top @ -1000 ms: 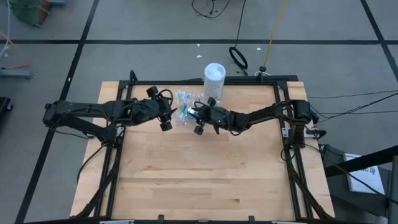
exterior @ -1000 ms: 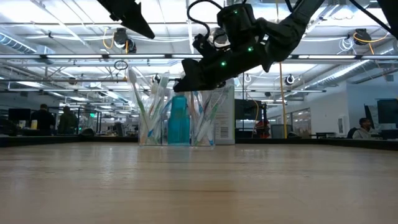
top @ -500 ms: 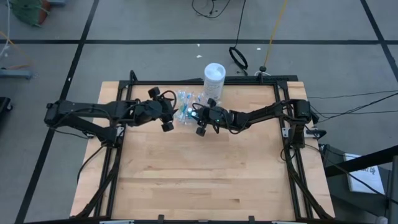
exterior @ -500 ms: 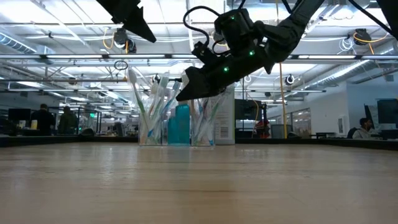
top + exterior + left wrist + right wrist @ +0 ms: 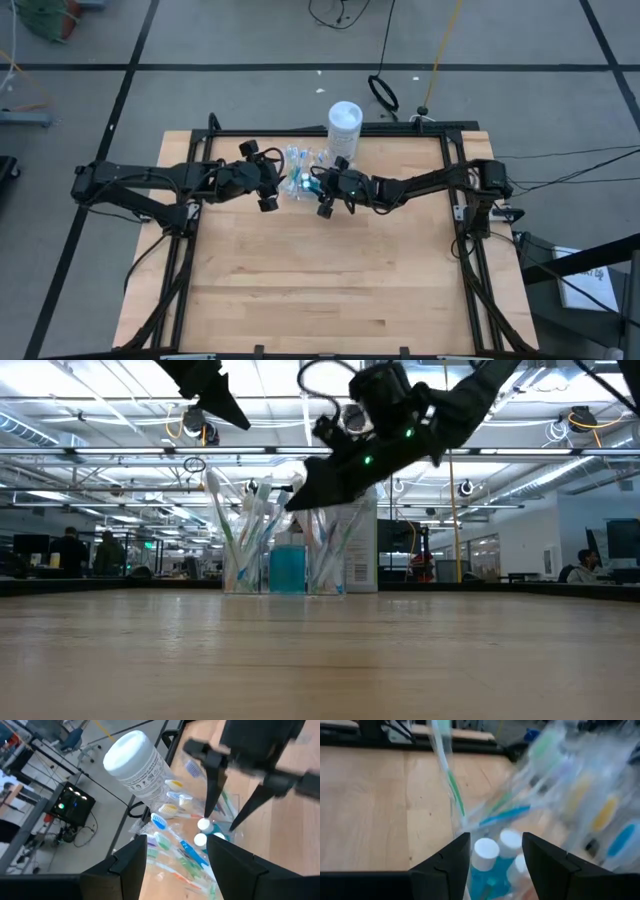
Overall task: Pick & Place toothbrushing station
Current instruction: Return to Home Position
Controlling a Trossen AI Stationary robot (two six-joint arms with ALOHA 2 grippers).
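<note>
Right gripper (image 5: 298, 500) slightly lower than a moment ago, tips now above the clear cup (image 5: 232, 572); blue toothpaste tube (image 5: 288, 568) sunk lower inside, top well under the toothbrushes' (image 5: 248, 520) heads.

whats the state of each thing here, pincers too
small clear plastic cup: upright on the table, filled
slim pastel toothbrushes: standing in the cup, leaning
small blue toothpaste tubes: upright in the cup, white caps on
tall white cylindrical container: upright beside the cup, lid on
left pincer: open, empty
right pincer: open, empty, above the cup
</note>
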